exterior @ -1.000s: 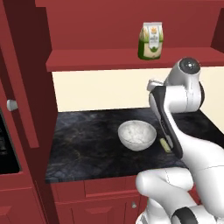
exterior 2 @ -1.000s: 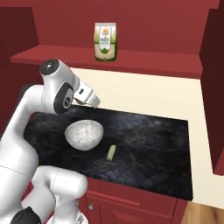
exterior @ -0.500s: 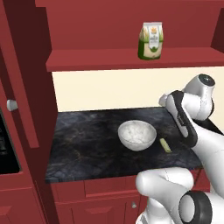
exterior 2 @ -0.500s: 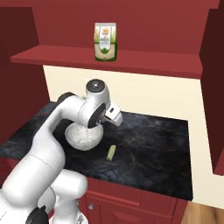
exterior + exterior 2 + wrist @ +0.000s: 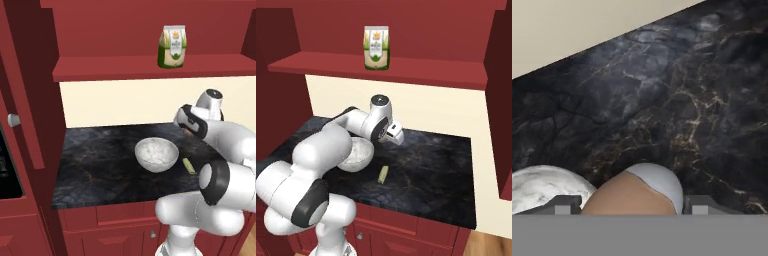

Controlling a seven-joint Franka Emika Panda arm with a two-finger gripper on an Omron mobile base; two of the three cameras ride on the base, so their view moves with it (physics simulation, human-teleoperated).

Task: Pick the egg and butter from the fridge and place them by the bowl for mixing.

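Egg sits gripped between the hand's two fingertips above the dark counter

White speckled bowl, black marbled counter with gold veins, pale yellow-green butter stick, green-and-white bag, dark red cabinets, brownish-pink egg

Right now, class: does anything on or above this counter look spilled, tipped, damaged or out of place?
Nothing stands out. The bowl sits upright on the dark counter, a small pale stick lies flat beside it, and the bag stands upright on the shelf.
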